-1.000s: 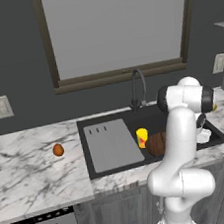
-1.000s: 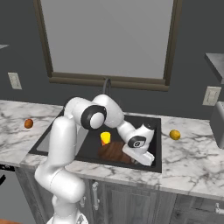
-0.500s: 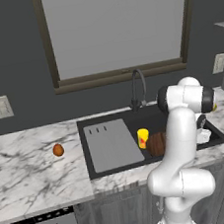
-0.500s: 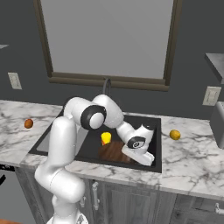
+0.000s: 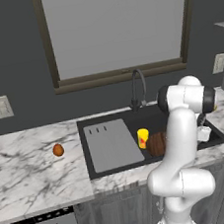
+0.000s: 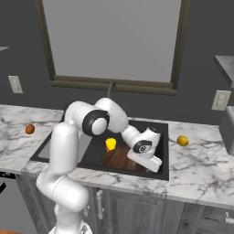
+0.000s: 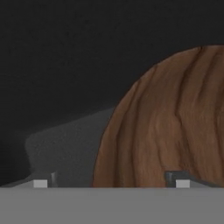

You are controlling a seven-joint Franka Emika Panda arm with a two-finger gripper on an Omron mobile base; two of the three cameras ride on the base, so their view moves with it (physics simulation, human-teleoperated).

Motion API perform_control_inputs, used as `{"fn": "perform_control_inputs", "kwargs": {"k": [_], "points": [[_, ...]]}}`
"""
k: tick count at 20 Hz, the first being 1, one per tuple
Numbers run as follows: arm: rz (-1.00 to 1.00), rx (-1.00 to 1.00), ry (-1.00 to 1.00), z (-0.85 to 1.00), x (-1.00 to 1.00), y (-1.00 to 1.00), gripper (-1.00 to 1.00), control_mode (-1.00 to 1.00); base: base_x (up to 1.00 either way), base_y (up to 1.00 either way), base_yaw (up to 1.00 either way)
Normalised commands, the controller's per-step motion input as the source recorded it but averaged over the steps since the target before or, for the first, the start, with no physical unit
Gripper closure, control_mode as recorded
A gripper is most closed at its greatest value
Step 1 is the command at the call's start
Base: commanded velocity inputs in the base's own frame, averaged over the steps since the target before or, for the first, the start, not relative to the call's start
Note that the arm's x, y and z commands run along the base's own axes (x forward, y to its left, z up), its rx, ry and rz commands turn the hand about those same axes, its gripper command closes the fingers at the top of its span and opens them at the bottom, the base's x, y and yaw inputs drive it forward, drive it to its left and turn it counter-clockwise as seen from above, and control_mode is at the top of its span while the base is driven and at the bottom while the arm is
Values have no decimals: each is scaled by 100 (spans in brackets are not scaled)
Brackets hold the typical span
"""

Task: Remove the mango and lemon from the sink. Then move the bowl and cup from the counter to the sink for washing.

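Hovering low inside the sink (image 6: 161, 151), the gripper (image 7: 111, 178) stood with its jaws spread wide and nothing between them. In the hand view its two small dark fingertips (image 7: 176, 177) rose far apart, one before the brown grain of the bowl (image 7: 175, 127), the other before the dark basin floor; whether either tip touched the wood could not be told.

The bowl (image 6: 119, 158) lay in the sink, with the yellow cup (image 6: 110, 144) upright just beside it on the drainboard side. Both fruits were out of the sink: the mango (image 5: 58, 150) rested on the counter (image 5: 31, 168) well away from the sink's drainboard end, and the lemon (image 6: 183, 140) sat on the marble just beyond the opposite end.

The left base view showed the grey ribbed drainboard (image 5: 112, 145) and the arched faucet (image 5: 138, 88) behind the sink, with the arm's upright link covering part of the bowl. The right base view looked past the arm's shoulder and showed the white hand (image 6: 145, 151) angled down at the bowl's edge, near the sink's front wall.
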Motion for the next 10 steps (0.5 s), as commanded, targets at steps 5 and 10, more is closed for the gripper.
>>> {"fn": "perform_control_inputs", "kwargs": {"k": [5,10], "points": [[9,0,-6,27,-1,-9,-100,-100,0,0,0],[8,0,-10,29,-6,-6,-100,-100,0,0,0]]}}
